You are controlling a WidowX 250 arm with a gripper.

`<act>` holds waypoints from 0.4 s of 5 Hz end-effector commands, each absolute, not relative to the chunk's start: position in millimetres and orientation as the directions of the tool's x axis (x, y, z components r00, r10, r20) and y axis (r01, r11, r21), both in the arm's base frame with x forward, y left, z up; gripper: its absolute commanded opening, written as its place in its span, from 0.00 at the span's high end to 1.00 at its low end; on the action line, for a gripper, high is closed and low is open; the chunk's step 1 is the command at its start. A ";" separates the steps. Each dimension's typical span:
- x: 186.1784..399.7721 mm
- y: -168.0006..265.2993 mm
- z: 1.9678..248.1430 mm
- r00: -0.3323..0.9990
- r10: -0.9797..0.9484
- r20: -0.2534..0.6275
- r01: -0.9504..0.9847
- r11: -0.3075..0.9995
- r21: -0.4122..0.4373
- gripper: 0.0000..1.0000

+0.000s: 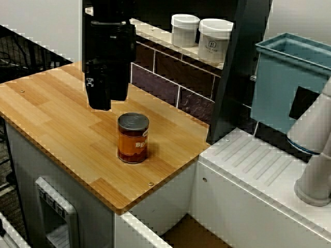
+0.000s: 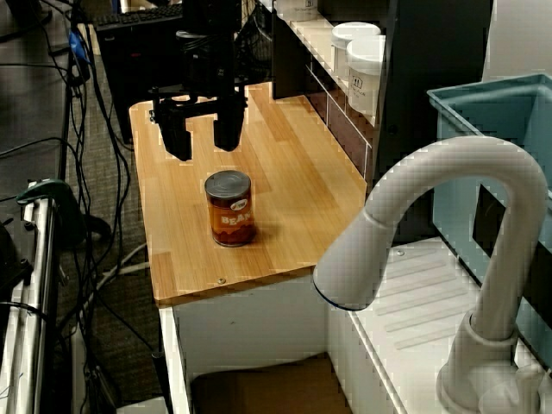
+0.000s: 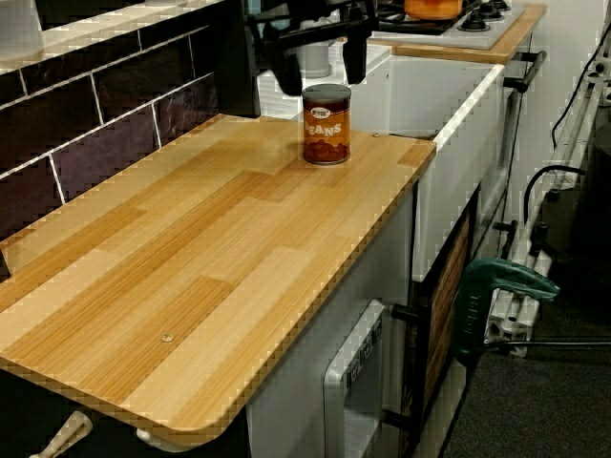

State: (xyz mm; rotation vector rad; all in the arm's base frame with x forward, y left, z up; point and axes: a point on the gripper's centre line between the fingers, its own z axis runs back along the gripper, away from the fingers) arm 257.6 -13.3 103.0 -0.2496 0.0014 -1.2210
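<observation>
A can of beans (image 1: 133,137) with an orange label and a grey lid stands upright on the wooden counter (image 1: 62,113), near its sink end. My black gripper (image 2: 203,138) hangs open just above and behind the can, with nothing between its fingers (image 2: 178,140). In the view from the sink side the can (image 2: 230,209) stands a little in front of the two fingers. The view along the counter shows the gripper (image 3: 320,65) close to the can (image 3: 326,124) without touching it. In the front view the gripper (image 1: 109,99) is seen edge on, left of the can.
Two white jars (image 1: 185,30) (image 1: 214,40) stand on a ledge above the dark tiled wall (image 1: 170,77). A teal bin (image 1: 289,82), a white faucet (image 2: 431,224) and a ribbed drainboard (image 1: 258,165) lie beyond the counter's end. A green clamp (image 3: 496,286) sits beside the cabinet.
</observation>
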 end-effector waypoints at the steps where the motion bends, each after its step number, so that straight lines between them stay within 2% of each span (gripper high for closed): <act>1: 260.6 -47.1 121.7 0.293 -0.942 0.166 0.954 0.275 -0.123 0.00; 2: 265.3 -61.1 120.8 0.325 -0.933 0.155 0.943 0.308 -0.124 0.00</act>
